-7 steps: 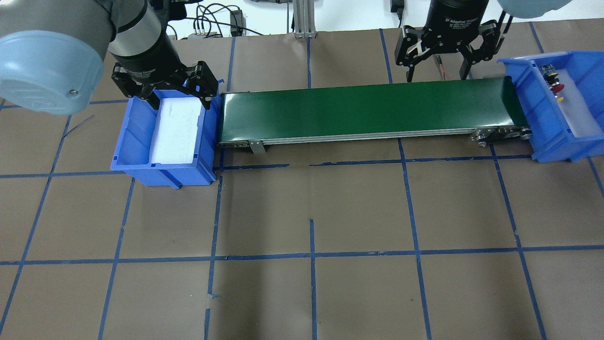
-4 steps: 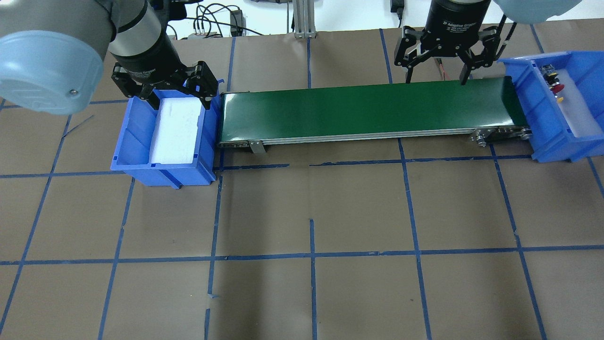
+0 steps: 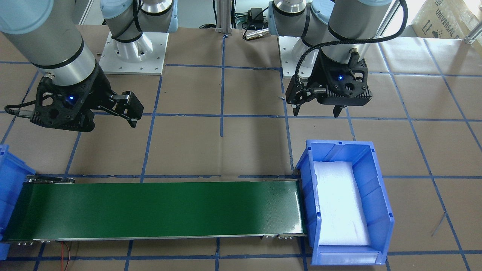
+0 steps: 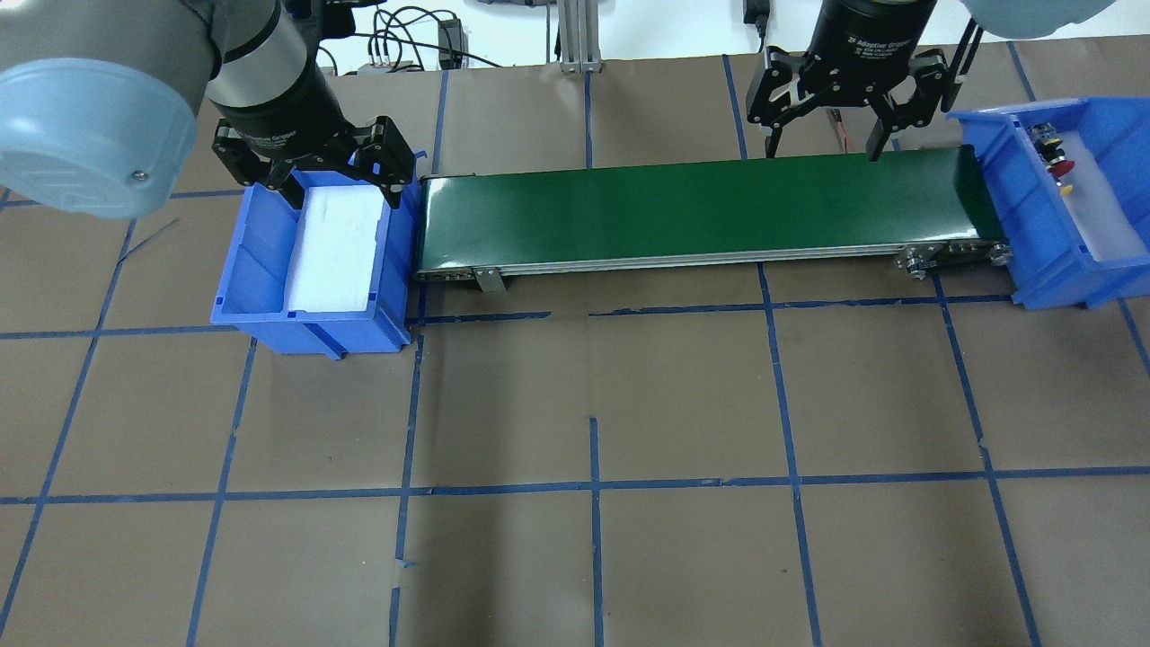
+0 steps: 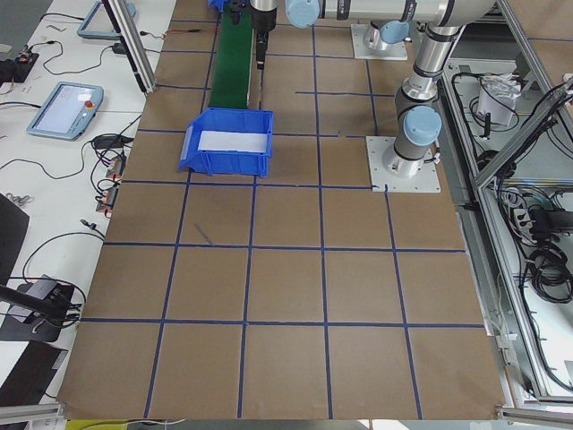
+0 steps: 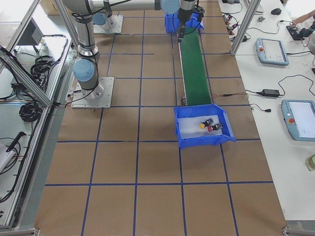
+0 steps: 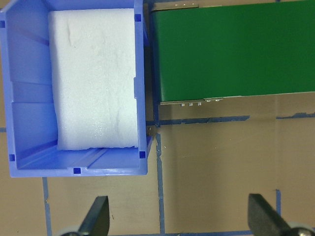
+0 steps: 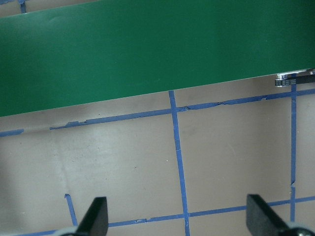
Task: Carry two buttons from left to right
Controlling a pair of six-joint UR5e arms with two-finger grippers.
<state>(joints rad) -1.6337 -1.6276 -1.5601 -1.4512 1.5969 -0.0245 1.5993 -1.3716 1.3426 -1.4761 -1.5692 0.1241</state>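
Observation:
The red-capped button (image 4: 1062,167) and the yellow-capped button (image 4: 1066,190) lie in the blue bin (image 4: 1069,280) at the right end of the belt. They also show in the exterior right view, red (image 6: 212,129) and yellow (image 6: 202,126). My left gripper (image 4: 334,189) hangs open and empty over the table by the near right corner of the left blue bin (image 4: 305,320). That bin holds only white foam (image 7: 93,78). My right gripper (image 4: 821,151) hangs open and empty on the near side of the belt's right part. Both wrist views show the fingers spread wide with nothing between them: left (image 7: 179,222), right (image 8: 178,222).
A green conveyor belt (image 4: 701,211) runs between the two bins and nothing lies on it. A small dark part (image 4: 1045,135) lies in the right bin near the buttons. Brown paper with blue tape lines (image 4: 593,485) covers the table. Cables lie at the far edge.
My right gripper has shifted slightly to the left on the near side of the belt and stays open. The left arm has not moved. The buttons lie where they were.

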